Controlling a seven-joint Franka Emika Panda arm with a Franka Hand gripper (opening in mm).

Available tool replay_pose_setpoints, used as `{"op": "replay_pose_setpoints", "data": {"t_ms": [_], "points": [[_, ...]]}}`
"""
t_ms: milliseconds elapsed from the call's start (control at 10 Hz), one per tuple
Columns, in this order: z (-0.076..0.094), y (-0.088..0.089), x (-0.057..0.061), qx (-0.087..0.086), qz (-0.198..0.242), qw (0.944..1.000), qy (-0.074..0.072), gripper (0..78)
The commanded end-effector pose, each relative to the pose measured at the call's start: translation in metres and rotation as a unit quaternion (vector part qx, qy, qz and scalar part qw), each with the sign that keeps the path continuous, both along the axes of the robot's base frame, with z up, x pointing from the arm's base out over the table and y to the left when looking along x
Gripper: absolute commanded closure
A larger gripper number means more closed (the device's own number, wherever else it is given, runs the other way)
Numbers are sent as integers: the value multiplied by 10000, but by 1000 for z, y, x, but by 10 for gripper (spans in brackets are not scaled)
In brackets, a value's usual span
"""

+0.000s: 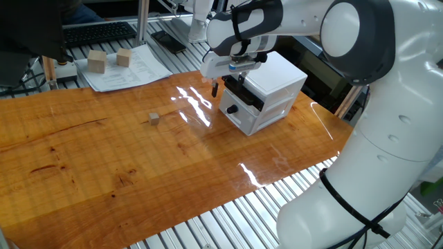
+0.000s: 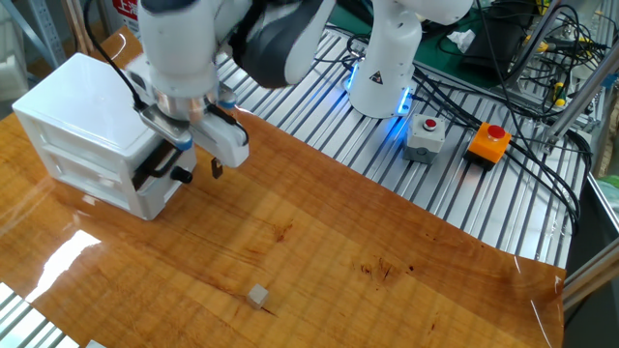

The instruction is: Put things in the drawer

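Note:
The tiny tan cube lies alone on the wooden table, well away from the cabinet. On the table stands the white two-drawer cabinet. Its upper black-fronted drawer sticks out slightly. My gripper hangs at that black front, open. One finger is out in front of the drawer. The other is close against the front and partly hidden. Nothing is held.
Two larger wooden blocks rest on papers at the table's far edge, near a keyboard. The lower drawer's black knob sits just under my gripper. Button boxes and the arm's base stand beyond the table.

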State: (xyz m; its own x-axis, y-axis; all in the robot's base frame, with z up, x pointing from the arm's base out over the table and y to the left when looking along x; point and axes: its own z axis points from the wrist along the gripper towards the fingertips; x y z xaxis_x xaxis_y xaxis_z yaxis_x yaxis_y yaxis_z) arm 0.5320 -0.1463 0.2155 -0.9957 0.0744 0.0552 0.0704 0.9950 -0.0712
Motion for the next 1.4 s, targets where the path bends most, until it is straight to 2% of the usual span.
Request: {"op": "replay_pose_setpoints", "data": {"t_ms": [100, 500, 1400], "points": [[2, 2, -2, -36, -24, 10000, 11, 1], [-1, -2, -2, -154, 37, 9999, -5, 1], [-10, -6, -4, -84, 110, 9999, 0, 1]]}}
